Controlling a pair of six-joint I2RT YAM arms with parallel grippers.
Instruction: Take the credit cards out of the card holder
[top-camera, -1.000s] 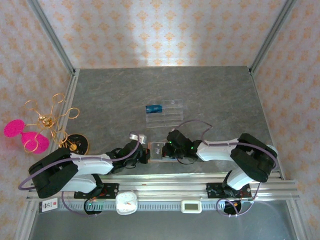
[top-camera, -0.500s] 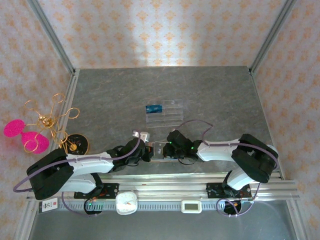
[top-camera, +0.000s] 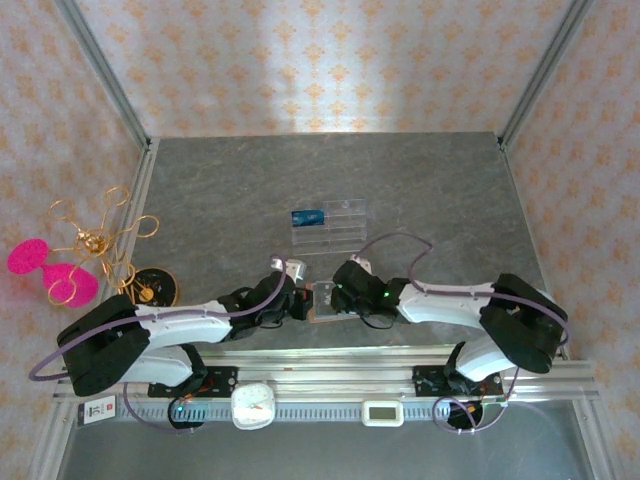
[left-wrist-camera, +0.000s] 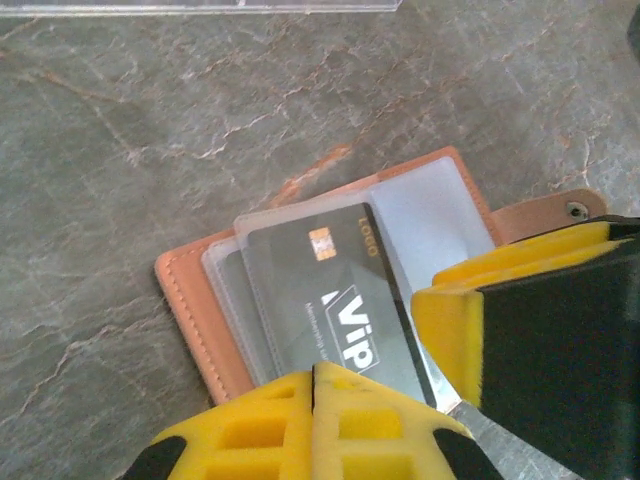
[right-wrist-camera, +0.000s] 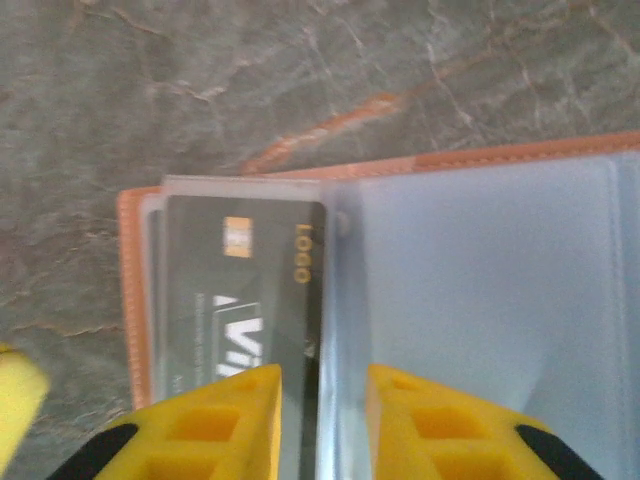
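Card holder (top-camera: 322, 300): lay open on the table (top-camera: 430, 190) at the near edge, between both grippers.
Dark card (left-wrist-camera: 335, 300): sat face up in a clear sleeve (left-wrist-camera: 225, 270) on the holder's left leaf, with the chip and "VIP" mark visible.
Blue card (top-camera: 307, 217): was seen in the clear rack (top-camera: 345, 228), well apart from the holder. It was judged already out, so 1 card was left.
Left gripper (left-wrist-camera: 313, 400): fingers were pressed together at the near edge of the sleeves. Whether a sleeve edge was pinched could not be told.
Right gripper (right-wrist-camera: 322, 400): fingers were parted by a narrow gap astride the dark card's right edge, beside the fold. Nothing was seen clamped.
Step in hand: a grip on the dark card was being set up.
Done well: the holder was to be kept pinned by the left gripper. The card alone was to be pinched, not the sleeve, then drawn flat along the sleeve's open side. Which side that was could not be told.
Risk: if sleeve and card were gripped together, the whole holder would be dragged.
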